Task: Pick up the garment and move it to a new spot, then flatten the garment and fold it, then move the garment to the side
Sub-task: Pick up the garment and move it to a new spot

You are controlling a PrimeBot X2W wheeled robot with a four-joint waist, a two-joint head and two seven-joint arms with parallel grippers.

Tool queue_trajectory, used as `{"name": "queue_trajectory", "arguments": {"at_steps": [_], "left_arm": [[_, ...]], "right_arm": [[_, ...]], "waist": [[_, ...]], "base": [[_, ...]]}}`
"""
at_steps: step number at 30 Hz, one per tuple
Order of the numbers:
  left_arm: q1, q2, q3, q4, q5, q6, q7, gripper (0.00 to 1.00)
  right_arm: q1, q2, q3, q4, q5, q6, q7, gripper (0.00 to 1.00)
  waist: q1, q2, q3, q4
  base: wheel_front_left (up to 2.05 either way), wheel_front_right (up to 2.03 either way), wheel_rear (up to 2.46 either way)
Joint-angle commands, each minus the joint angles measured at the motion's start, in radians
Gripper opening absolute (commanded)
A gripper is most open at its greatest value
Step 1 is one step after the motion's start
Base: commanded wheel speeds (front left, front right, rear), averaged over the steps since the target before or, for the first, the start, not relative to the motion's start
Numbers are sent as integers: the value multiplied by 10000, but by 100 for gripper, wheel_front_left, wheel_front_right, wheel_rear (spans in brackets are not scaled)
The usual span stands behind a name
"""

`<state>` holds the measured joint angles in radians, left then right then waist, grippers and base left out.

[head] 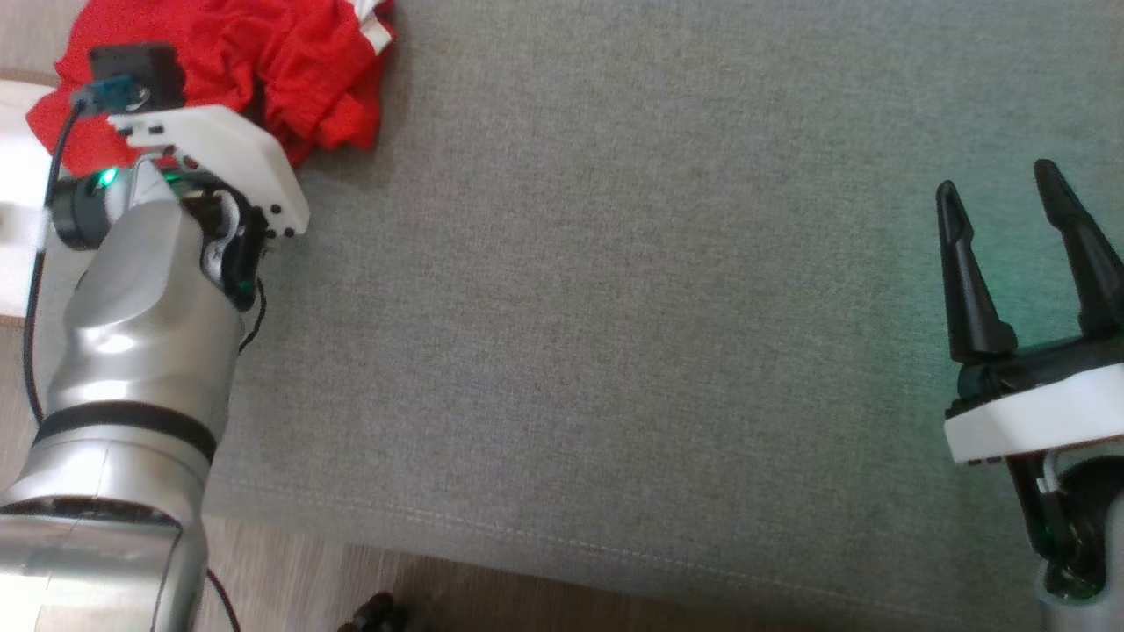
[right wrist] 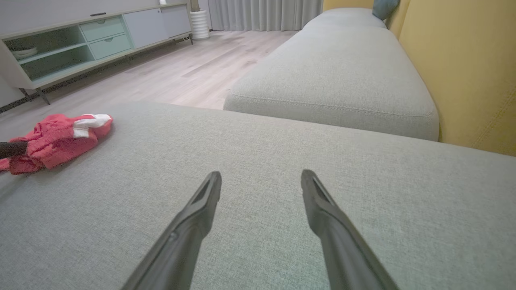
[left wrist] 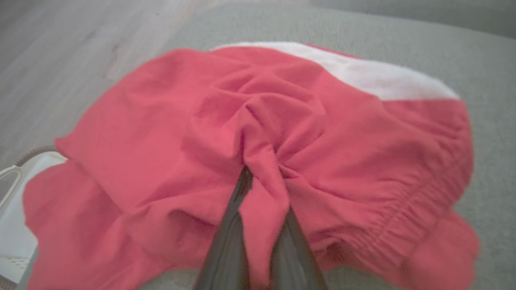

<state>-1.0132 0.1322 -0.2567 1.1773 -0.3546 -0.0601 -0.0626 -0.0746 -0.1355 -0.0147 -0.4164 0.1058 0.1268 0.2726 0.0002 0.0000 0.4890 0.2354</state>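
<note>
Pinching a raised fold of cloth, the left gripper [left wrist: 264, 193] has its two dark fingers [left wrist: 234, 217] drawn almost together, with a ridge of fabric squeezed between them, as the left wrist view shows. The cloth belongs to a red garment [head: 290, 61] with a white band and a gathered elastic hem. It lies crumpled at the far left corner of the grey sofa cushion [head: 615, 307], its left edge spilling past the cushion's side over a white object [left wrist: 16, 193] that cannot be identified. In the head view the silver left arm [head: 132, 351] reaches up to the garment, and its white wrist mount covers the fingers there.

The right gripper [head: 996, 180] hovers over the cushion's right side, well apart from the garment. Its fingers [right wrist: 201, 209] are spread wide with bare grey fabric showing between them, and they hold nothing. Beyond the cushion, in the right wrist view, lie a second grey cushion [right wrist: 334, 72], a yellow backrest [right wrist: 463, 72], a pale wooden floor [right wrist: 181, 72] and a low sideboard [right wrist: 80, 40].
</note>
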Motion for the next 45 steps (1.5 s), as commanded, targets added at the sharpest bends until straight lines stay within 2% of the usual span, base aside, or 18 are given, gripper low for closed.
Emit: {"name": "queue_trajectory", "arguments": {"at_steps": [1, 5, 10, 17, 19, 20, 23, 28, 32, 38, 41, 45], "left_arm": [[-128, 678, 143, -76, 68, 99, -589, 0], [-10, 929, 242, -241, 12, 61, -1583, 0], [582, 1385, 348, -1507, 156, 242, -1968, 0], [2868, 1651, 614, -5614, 456, 858, -1988, 0], [3270, 1665, 580, -6148, 498, 950, -1988, 0], [4037, 1662, 507, -7268, 516, 1119, -1863, 0], [5186, 1628, 410, -9008, 489, 1443, -1390, 0], [6671, 1290, -288, -11104, 448, 1617, -445, 0], [7003, 911, -948, -11551, 422, 1525, 17, 0], [6571, 346, -1698, -11133, 563, 1343, 124, 0], [6348, 291, -1865, -10559, 708, 1350, 181, 0], [6263, 359, -2047, -9764, 835, 1306, 276, 0]], "right_arm": [[-179, 54, 207, -285, 47, 39, -136, 100], [-148, 174, 308, -2, 137, 39, -344, 100], [-67, 311, 531, 432, 246, 39, -682, 100], [68, 534, 777, 1044, 450, 39, -1163, 100], [111, 570, 802, 1144, 488, 39, -1235, 100], [232, 638, 827, 1287, 563, 39, -1345, 100], [402, 720, 848, 1452, 663, 39, -1496, 100], [631, 809, 822, 1615, 874, 39, -1673, 100], [617, 836, 886, 1665, 951, 39, -1777, 100], [528, 848, 919, 1815, 1208, 39, -1980, 100], [533, 850, 933, 1879, 1379, 39, -2086, 100], [547, 851, 923, 1959, 1518, 39, -2233, 100]], "waist": [[-2, 0, -227, -41], [-2, 0, -809, -164], [-2, 0, -1660, -299], [-2, 0, -2631, -610], [-2, 0, -2784, -689], [-2, 0, -2986, -883], [-2, 0, -3193, -1322], [-2, 0, -3248, -2282], [-2, 0, -3037, -3259], [-2, 0, -2631, -4604], [-2, 0, -2399, -4994], [-2, 0, -2208, -5181]], "base": [[0, 0, 0], [0, 0, 0], [0, 0, 0], [0, 0, 0], [0, 0, 0], [0, 0, 0], [0, 0, 0], [0, 0, 0], [0, 0, 0], [0, 0, 0], [0, 0, 0], [0, 0, 0]]}}
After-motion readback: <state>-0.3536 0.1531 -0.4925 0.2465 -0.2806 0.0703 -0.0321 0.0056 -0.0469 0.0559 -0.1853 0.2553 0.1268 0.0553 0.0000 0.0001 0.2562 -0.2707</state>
